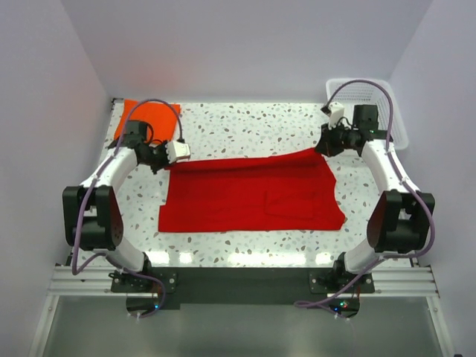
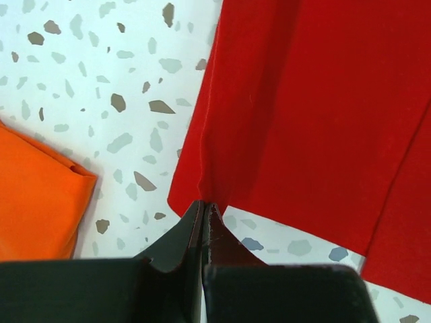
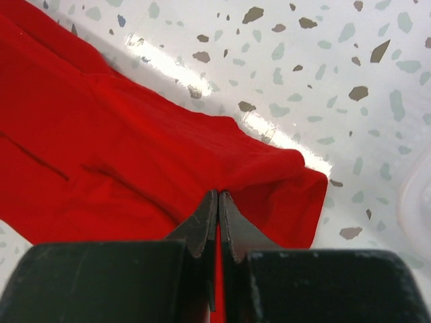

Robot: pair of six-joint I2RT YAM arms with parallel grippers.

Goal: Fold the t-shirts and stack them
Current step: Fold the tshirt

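No legible text or labels anywhere.

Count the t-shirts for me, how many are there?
2. The red t-shirt lies spread mid-table, its far corners pinched by the left gripper and right gripper. The orange t-shirt sits folded at the far left corner. More could hide in the basket.

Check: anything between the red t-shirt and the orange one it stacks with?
Nothing visible: bare tabletop separates the red t-shirt from the folded orange t-shirt at far left. The left gripper and right gripper pinch the red one's far corners; the white basket sits far right.
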